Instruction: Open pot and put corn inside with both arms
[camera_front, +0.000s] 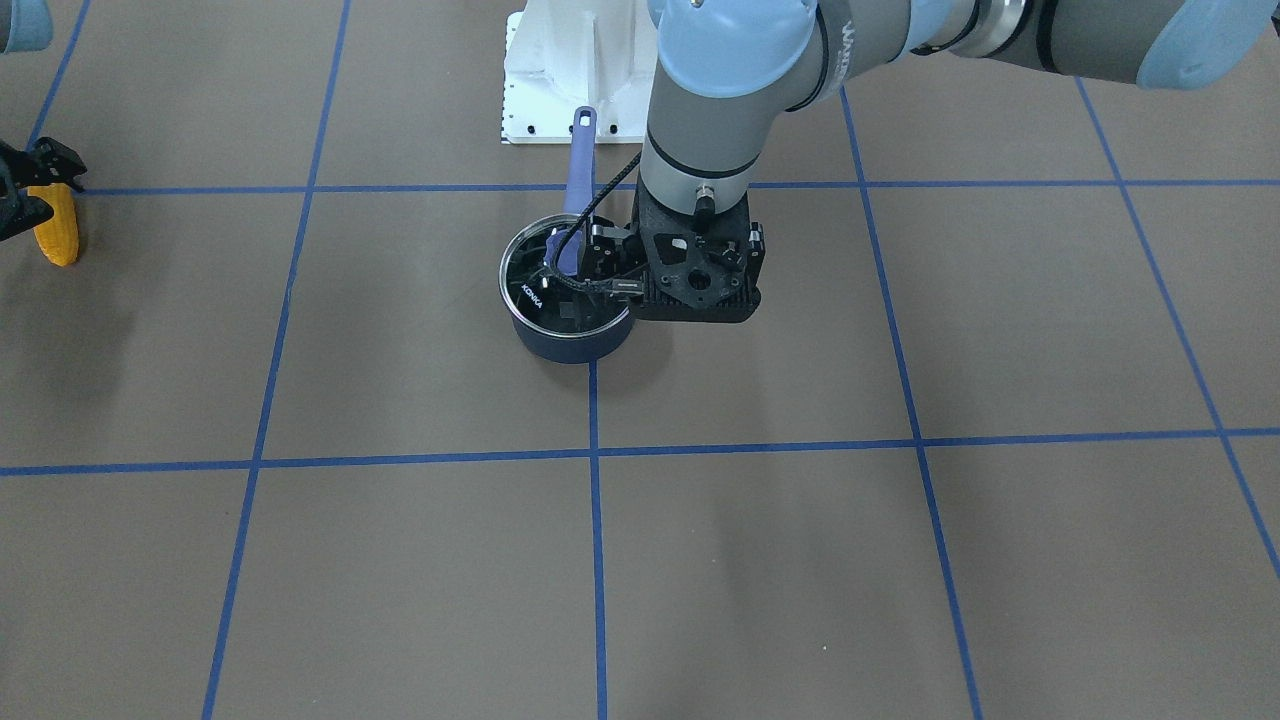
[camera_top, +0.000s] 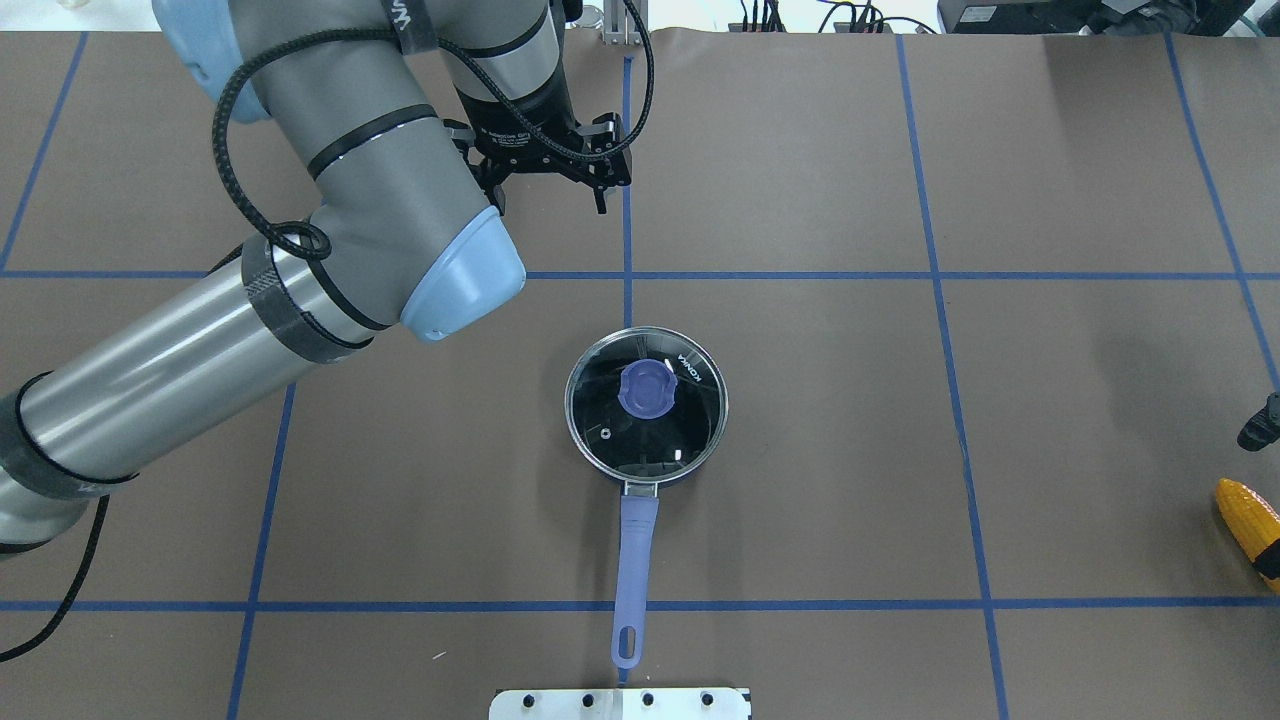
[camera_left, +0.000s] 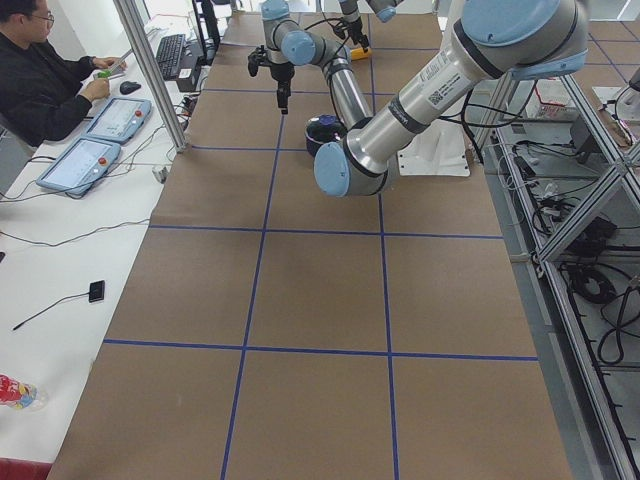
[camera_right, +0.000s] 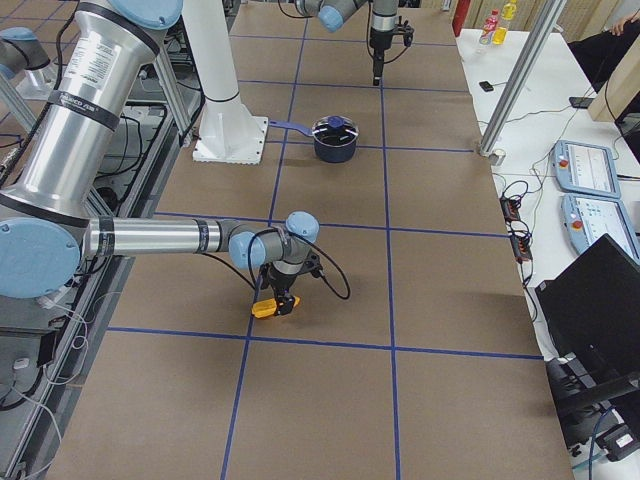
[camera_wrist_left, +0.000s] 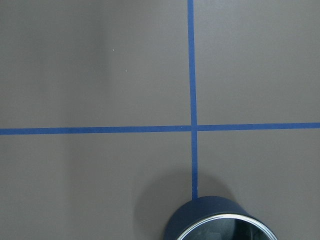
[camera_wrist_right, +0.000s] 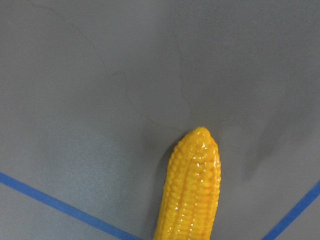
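Observation:
The dark blue pot (camera_top: 600, 470) stands mid-table with its glass lid (camera_top: 655, 440) on; the lid has a purple knob (camera_top: 646, 388). The pot's purple handle (camera_top: 636, 560) points toward my base. My left gripper (camera_top: 548, 200) hangs open and empty, high over the table on the far side of the pot; the left wrist view shows only the pot's rim (camera_wrist_left: 220, 220). The yellow corn (camera_top: 1245, 515) lies on the table's right part and also shows in the front view (camera_front: 57, 235). My right gripper (camera_front: 35, 190) is open, low over the corn's thick end, fingers astride it.
The white arm base plate (camera_top: 620, 703) sits just behind the handle's end. Blue tape lines (camera_top: 628, 275) grid the brown table. An operator (camera_left: 40, 80) sits at a side table beyond the far edge, with teach pendants (camera_left: 80, 165).

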